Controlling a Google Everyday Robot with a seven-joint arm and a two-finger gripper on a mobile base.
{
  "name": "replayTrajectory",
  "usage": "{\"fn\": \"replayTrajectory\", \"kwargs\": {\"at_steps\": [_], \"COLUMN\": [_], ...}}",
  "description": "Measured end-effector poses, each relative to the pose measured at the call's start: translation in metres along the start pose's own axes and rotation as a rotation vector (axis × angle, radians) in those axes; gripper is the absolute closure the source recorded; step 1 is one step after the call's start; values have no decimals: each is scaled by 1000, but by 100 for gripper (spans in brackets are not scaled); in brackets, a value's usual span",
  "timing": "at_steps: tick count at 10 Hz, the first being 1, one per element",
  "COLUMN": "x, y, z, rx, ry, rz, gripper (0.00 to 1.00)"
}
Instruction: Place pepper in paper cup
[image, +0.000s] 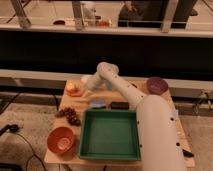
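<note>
gripper (89, 90) sits low over the far left part of the table (54, 156), at the arm's end. Red-orange shape, probably the pepper (73, 90), lies just beside it at 9 o'clock. Whitish paper cup (85, 79) is near, at 12 o'clock. Gripper spread or pressed together: cannot tell. Green tray (109, 135) is at 5 o'clock.

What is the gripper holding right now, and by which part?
Cannot tell. The gripper is low over the table's far left, beside the orange fruit, and its tip is hidden.
</note>
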Motion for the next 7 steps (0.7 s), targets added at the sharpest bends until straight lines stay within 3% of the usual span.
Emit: {"fn": "replayTrajectory", "kwargs": {"at_steps": [7], "x": [-13], "y": [-13], "z": [-36], "rx": [84], "ry": [-10], "rz": [-15], "gripper": [100]}}
